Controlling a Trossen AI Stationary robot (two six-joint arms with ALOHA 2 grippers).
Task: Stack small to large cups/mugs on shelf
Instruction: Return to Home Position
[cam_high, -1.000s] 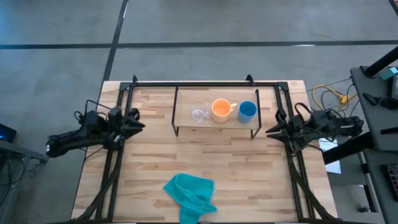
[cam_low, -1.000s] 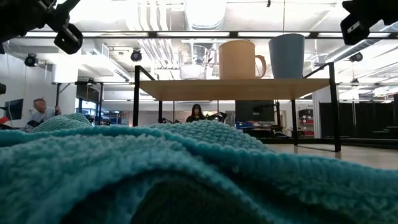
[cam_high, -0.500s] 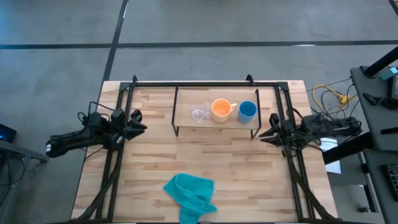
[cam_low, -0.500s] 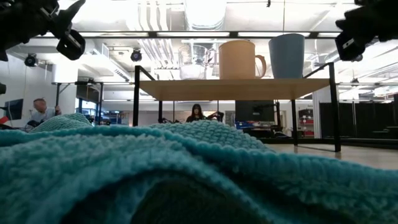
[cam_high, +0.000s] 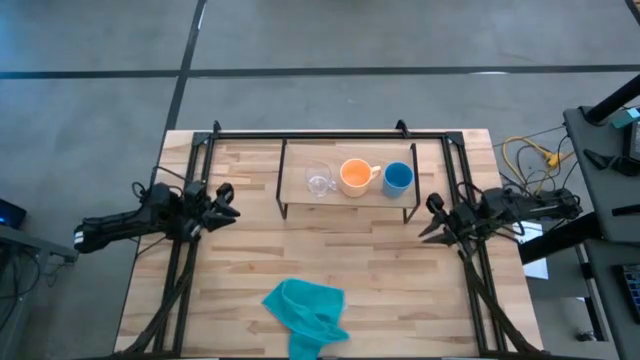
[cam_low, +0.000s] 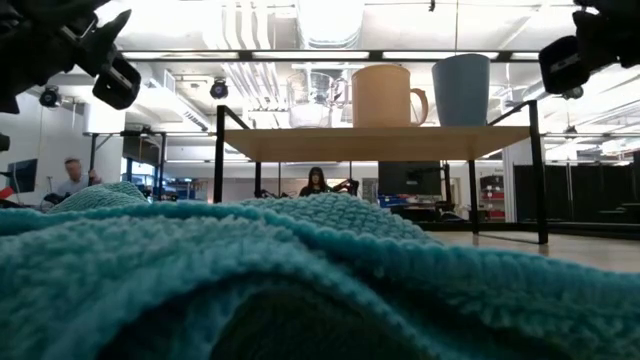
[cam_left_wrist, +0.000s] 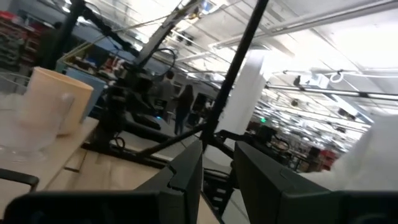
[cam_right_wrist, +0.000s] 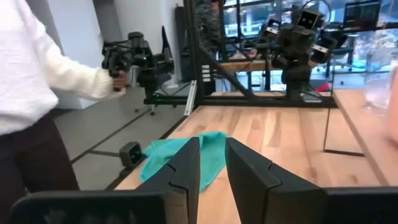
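Left pincer (cam_high: 229, 201) and right pincer (cam_high: 430, 221), both slightly spread and empty, flank the shelf (cam_high: 345, 205); between them it carries glass cup (cam_high: 319, 182), orange mug (cam_high: 354, 176) and blue cup (cam_high: 398, 177).

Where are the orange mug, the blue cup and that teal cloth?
orange mug (cam_high: 354, 176): high view, on its open top.
blue cup (cam_high: 398, 177): high view, on its open top.
teal cloth (cam_high: 305, 310): high view, on the middle of its folds.

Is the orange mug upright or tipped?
Upright: the mug stands on its base on the shelf, its opening facing up.
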